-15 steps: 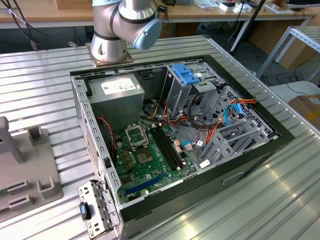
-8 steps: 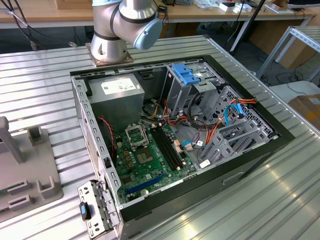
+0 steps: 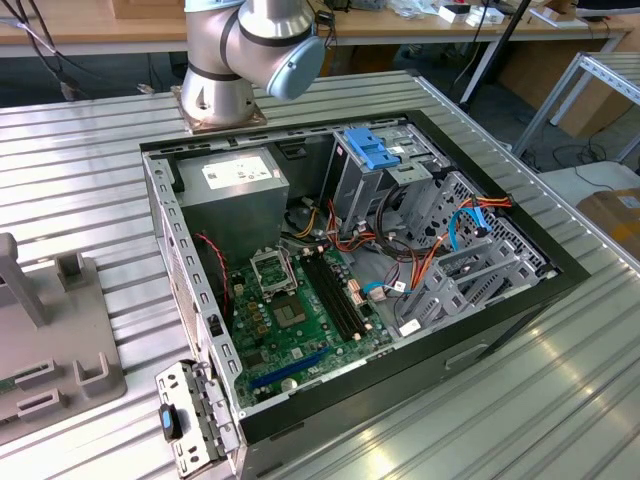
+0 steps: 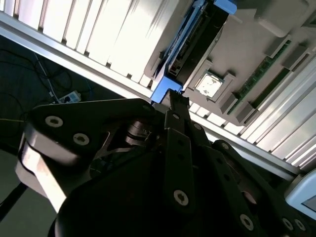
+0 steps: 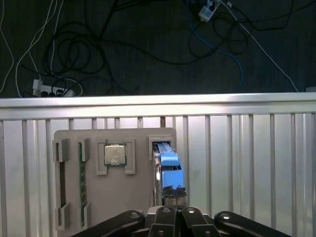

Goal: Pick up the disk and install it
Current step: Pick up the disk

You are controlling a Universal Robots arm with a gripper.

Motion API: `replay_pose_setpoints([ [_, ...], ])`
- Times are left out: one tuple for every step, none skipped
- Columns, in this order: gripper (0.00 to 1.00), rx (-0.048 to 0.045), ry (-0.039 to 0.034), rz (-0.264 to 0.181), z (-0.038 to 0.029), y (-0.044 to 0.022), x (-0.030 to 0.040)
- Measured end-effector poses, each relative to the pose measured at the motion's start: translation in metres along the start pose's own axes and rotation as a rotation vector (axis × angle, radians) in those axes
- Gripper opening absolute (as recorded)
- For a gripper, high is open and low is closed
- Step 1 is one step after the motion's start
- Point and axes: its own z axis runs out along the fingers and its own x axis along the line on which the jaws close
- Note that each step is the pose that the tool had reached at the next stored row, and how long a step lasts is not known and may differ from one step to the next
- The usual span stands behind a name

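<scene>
Silver arm (image 3: 212, 48), pale blue cap (image 3: 297, 66), black screw-studded links (image 4: 178, 163)

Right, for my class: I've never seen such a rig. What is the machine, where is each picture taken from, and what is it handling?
It is one robot arm mounted on a slatted metal table. The exterior view, taken off the arm, shows an open computer case with its green motherboard. Both wrist views ride on the arm, looking past its black tool at a grey tray holding a processor chip, memory sticks and the disk. The tool is right at the disk's blue rail; whether it grips is unclear.
</scene>
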Motion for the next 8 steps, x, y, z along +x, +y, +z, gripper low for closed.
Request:
replay_pose_setpoints([
  [0.11,0.0000,0.0000,0.000,0.0000,0.0001,-0.0003],
  [0.11,0.0000,0.0000,0.000,0.0000,0.0001,-0.0004],
  [0.11,0.0000,0.0000,0.000,0.0000,0.0006,-0.0005],
  [0.11,0.0001,0.0000,0.000,0.0001,0.0007,-0.0005],
  [0.11,0.0001,0.0000,0.000,0.0001,0.0009,-0.0004],
  [0.11,0.0001,0.0000,0.000,0.0001,0.0012,-0.0004],
  [0.11,0.0001,0.0000,0.000,0.0001,0.0016,-0.0004],
  [0.11,0.0001,0.0000,0.000,0.0001,0.0016,-0.0004],
])
